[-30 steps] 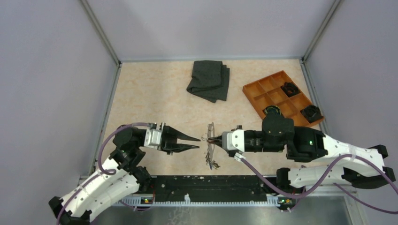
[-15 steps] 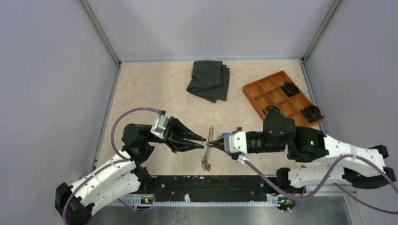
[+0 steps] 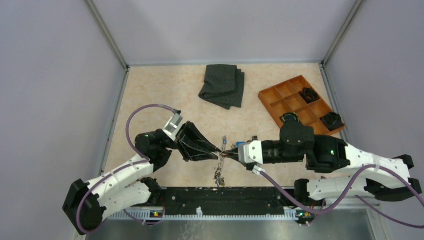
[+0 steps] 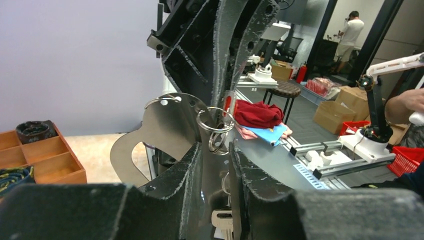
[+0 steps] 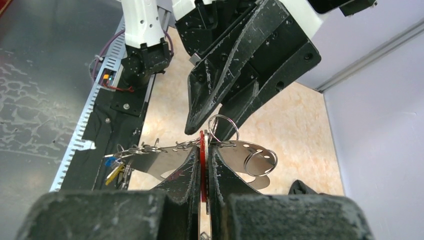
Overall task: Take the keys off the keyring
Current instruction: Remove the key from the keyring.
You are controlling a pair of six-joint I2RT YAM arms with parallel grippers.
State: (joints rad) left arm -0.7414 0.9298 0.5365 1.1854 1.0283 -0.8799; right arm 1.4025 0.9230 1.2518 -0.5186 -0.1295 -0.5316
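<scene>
Where the two arms meet over the near middle of the table (image 3: 160, 100), the keyring (image 3: 222, 161) hangs in the air between their fingertips, well clear of the folded dark cloth (image 3: 222, 86) and the orange tray (image 3: 280, 92) at the far side. The right gripper (image 3: 229, 153) reaches in from the right with its fingers pressed together on a thin red piece (image 5: 202, 160). That piece is seen edge-on in the right wrist view, and I cannot tell whether it is a key head. The keyring (image 5: 240, 150) shows there as a flat, pale metal band, curved and pierced with small holes, spreading to both sides of the closed fingers. A small wire ring (image 5: 223, 127) stands just above the red piece and another ring (image 5: 260, 162) hangs from the band's right part. The left gripper (image 5: 210, 125) comes down from above in that view, its tips right at the upper wire ring. In the left wrist view the left gripper (image 4: 215, 150) has its fingers a narrow way apart with the wire ring (image 4: 215, 120) lying in the gap. Whether they pinch the ring cannot be told. The band (image 4: 160, 130) curves off to the left behind them, and the right gripper (image 4: 226, 95) points down from the top. The keys (image 3: 218, 176) dangle in a small bunch from the band's lower end toward the near edge. Blue and yellow heads show among them (image 5: 116, 167). Black clumps (image 3: 309, 94) sit in two of the tray's compartments.
</scene>
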